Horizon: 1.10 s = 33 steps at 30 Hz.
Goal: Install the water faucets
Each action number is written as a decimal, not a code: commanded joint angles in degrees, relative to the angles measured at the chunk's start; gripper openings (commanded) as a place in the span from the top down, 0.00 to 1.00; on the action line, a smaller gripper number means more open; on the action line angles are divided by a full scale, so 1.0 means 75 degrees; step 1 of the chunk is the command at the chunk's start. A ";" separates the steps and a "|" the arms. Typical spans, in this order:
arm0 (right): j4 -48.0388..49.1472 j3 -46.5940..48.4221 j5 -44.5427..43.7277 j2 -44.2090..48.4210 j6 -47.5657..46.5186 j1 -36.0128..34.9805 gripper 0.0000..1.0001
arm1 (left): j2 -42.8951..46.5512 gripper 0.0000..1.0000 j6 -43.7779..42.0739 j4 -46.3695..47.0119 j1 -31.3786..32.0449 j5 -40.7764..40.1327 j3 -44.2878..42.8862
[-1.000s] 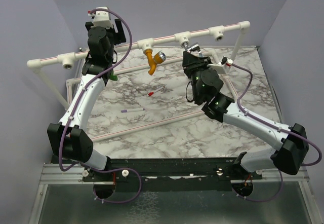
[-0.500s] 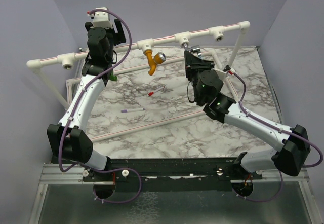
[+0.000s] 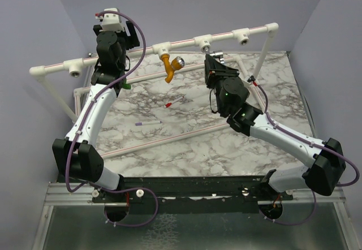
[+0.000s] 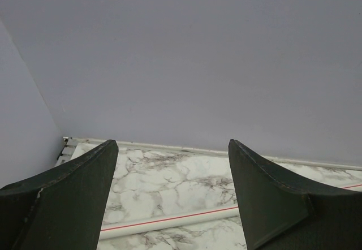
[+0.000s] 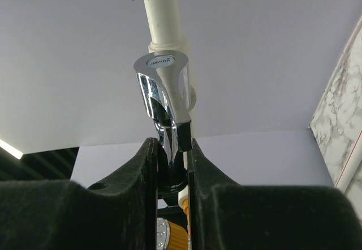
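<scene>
Right wrist view: grey metal faucet (image 5: pixel 164 91) is clenched in right gripper (image 5: pixel 169 148), long axis aimed at white pipe tee (image 5: pixel 162 24) dead ahead. Left gripper (image 4: pixel 172 165) is seen released, empty, farther off.

From above, the green faucet (image 3: pixel 128 85) shows only as a sliver beside the left arm (image 3: pixel 96 106), and the grey faucet (image 3: pixel 214 52) is mostly covered by the right hand (image 3: pixel 210 59). In the right wrist view its lower body is buried between the 2 fingers (image 5: pixel 130 176), and the mustard faucet (image 5: pixel 169 236) is cut off by the bottom edge.
</scene>
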<state>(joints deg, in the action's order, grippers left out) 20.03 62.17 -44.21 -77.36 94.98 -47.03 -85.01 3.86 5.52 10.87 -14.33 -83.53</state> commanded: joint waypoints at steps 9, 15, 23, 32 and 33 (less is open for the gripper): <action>0.0124 -0.0009 0.0765 -0.0202 0.0046 0.0010 0.57 | -0.0079 0.20 -0.0043 -0.2130 -0.0020 0.0290 0.0613; 0.0281 -0.0147 0.0694 -0.0100 -0.0199 0.0007 0.39 | -0.0091 0.20 -0.0046 -0.2124 -0.0049 0.0281 0.0625; 0.0418 -0.0466 0.1059 0.0223 -0.0768 0.0005 0.29 | -0.0131 0.20 -0.0012 -0.2108 -0.0112 0.0314 0.0625; 0.0616 -0.1169 0.1730 0.1182 -0.2123 0.0004 0.21 | -0.0213 0.20 0.0006 -0.2118 -0.0210 0.0346 0.0625; 0.0485 -0.1216 0.1777 0.1306 -0.2239 0.0009 0.20 | -0.0219 0.20 0.0011 -0.2117 -0.0233 0.0367 0.0612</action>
<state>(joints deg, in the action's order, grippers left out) 23.14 54.48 -34.30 -71.24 84.16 -46.87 -84.12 4.45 4.29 10.24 -13.23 -83.00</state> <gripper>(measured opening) 0.787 0.802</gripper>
